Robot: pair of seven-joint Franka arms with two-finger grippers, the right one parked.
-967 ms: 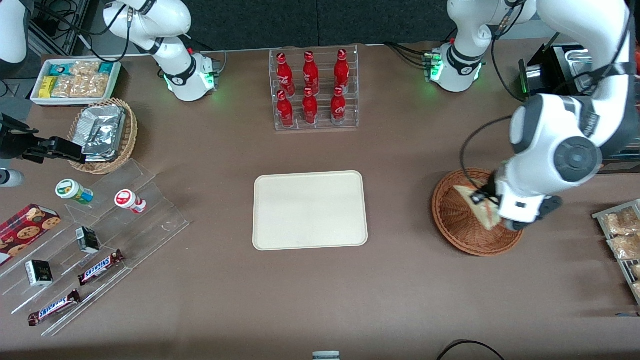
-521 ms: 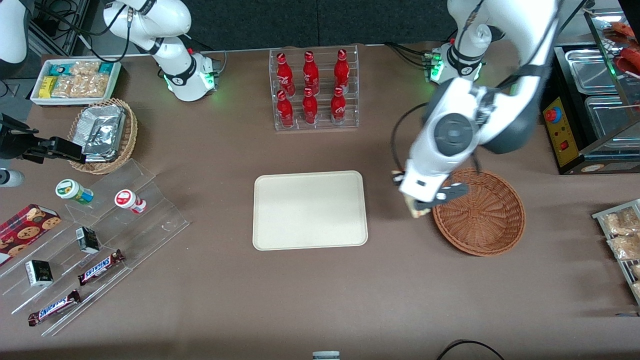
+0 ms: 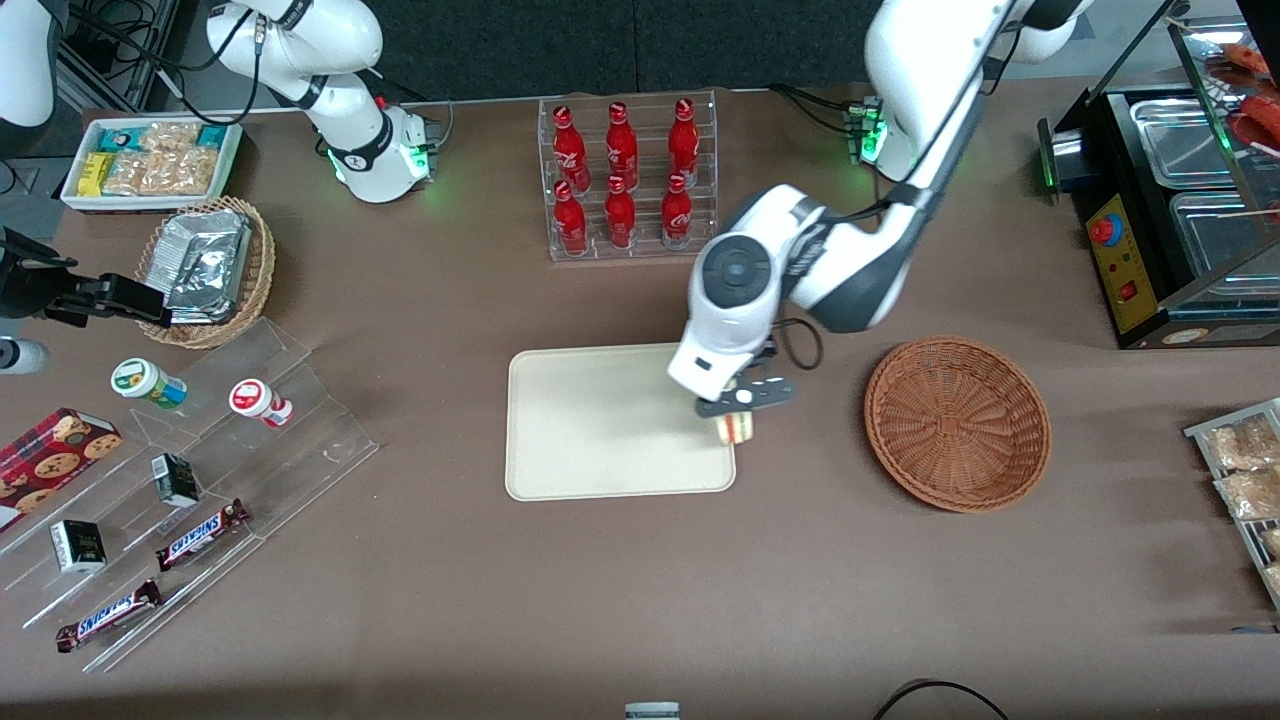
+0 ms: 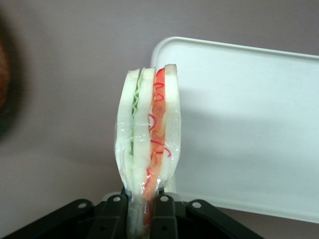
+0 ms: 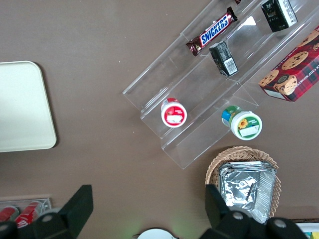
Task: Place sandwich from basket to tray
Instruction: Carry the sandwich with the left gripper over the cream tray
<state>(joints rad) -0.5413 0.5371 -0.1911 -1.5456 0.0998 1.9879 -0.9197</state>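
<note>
Item: the sandwich [image 4: 148, 134], a wrapped triangular wedge of pale white bread with a red filling stripe and a thin green one. We find it clamped edge-on between the black fingers [image 4: 115, 211] of the left arm's gripper [image 3: 741, 398], hanging clear of any surface, just over the tray's rim on the side toward the basket.

Step in hand, as we judge it: the carry. The lift out of the basket is done; the set-down is not.

Next move, as we judge it: shift the fingers further in over the tray's bare middle, lower until the wedge touches, then part them. The wedge is soft and film-wrapped, so we expect it to tip onto a flat face on release.

Tray [image 3: 600, 420]: flat cream-coloured rectangular plastic, rounded corners, low rim, nothing on it; it lies under and beside the fingers.

Basket [image 3: 957, 423]: wide, shallow, reddish-brown woven wicker, holding nothing, well apart from the fingers toward the working arm's end.

Surface: a brown matte tabletop [image 3: 440, 600].

Room: a clear rack of red bottles [image 3: 627, 178] stands near the fingers, farther from the front camera.
</note>
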